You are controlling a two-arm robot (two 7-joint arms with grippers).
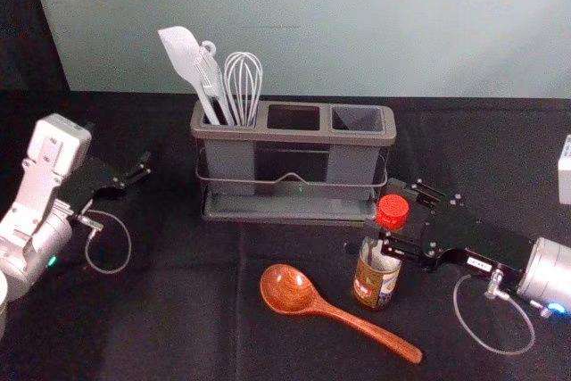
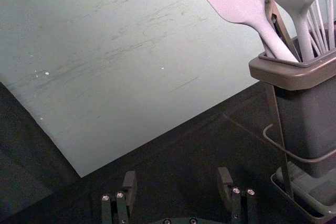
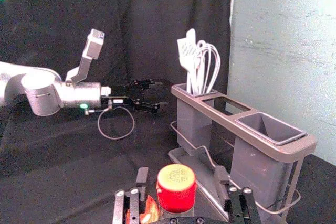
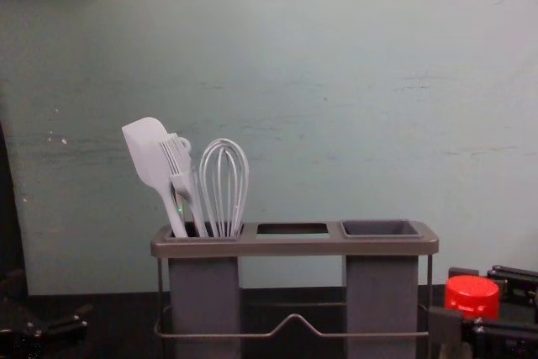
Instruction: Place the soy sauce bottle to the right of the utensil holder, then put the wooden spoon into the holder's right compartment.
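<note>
My right gripper is open around the upper part of the soy sauce bottle, which stands upright in front of the utensil holder's right end. In the right wrist view, the red cap sits between the spread fingers of the right gripper, with gaps on both sides. The wooden spoon lies left of the bottle, its handle slanting toward the front right. The holder's right compartment is empty. My left gripper is parked at the left; in its wrist view the gripper is open.
A white spatula, a brush and a whisk stand in the holder's left compartment. Behind the dark cloth-covered table rises a pale wall. The holder's wire rail runs along its front, close to the right gripper.
</note>
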